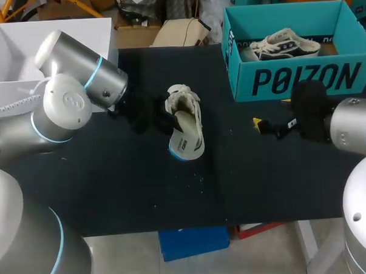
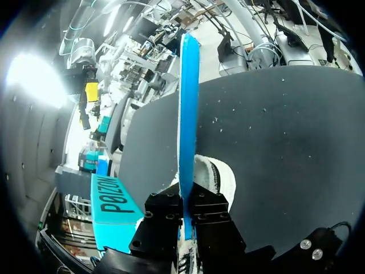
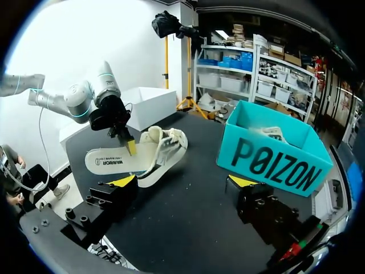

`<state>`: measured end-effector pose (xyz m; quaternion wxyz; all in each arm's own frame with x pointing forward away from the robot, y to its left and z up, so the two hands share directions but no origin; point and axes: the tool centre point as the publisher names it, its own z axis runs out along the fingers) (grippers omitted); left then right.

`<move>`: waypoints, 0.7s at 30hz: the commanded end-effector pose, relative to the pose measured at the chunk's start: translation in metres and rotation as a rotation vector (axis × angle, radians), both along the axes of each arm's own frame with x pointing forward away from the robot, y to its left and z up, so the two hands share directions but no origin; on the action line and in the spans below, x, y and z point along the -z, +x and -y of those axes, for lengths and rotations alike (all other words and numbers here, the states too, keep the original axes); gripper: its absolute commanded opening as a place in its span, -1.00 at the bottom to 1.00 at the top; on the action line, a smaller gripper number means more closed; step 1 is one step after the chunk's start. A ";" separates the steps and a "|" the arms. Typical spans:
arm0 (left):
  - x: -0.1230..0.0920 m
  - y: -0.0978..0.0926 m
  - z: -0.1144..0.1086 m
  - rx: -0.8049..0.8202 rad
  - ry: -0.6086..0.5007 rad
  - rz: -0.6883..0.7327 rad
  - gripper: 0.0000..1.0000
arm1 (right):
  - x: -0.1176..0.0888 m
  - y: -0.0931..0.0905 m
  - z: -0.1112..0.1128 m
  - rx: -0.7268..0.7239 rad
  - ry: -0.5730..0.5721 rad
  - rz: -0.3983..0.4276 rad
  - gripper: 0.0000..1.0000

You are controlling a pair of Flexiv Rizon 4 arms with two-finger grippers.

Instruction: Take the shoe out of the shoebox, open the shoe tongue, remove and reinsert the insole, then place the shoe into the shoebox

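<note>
Cream shoe (image 1: 185, 109), upright mid-table (image 1: 112, 188). Its insole (image 2: 188, 103), blue beneath with dark print on top, is pinched in the left gripper (image 2: 185, 197). Right gripper (image 3: 182, 182) spread wide, empty, near the teal shoebox (image 1: 302, 77) with large dark lettering.

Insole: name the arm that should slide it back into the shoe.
Left. Its pincer is shut on the insole, right by the cream shoe. The right pincer is open, empty and farther off, nearer the teal shoebox.
</note>
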<state>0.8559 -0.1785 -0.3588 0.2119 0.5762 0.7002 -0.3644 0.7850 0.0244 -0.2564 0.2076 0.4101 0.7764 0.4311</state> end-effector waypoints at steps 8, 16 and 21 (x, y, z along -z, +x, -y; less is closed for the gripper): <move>0.010 0.029 0.010 -0.021 0.043 0.002 -1.00 | 0.001 0.000 0.000 -0.001 0.000 -0.002 1.00; 0.012 0.031 0.010 -0.041 0.071 0.011 -1.00 | 0.001 0.000 0.000 -0.001 0.000 -0.002 1.00; 0.012 0.031 0.010 -0.041 0.071 0.011 -1.00 | 0.001 0.000 0.000 -0.001 0.000 -0.002 1.00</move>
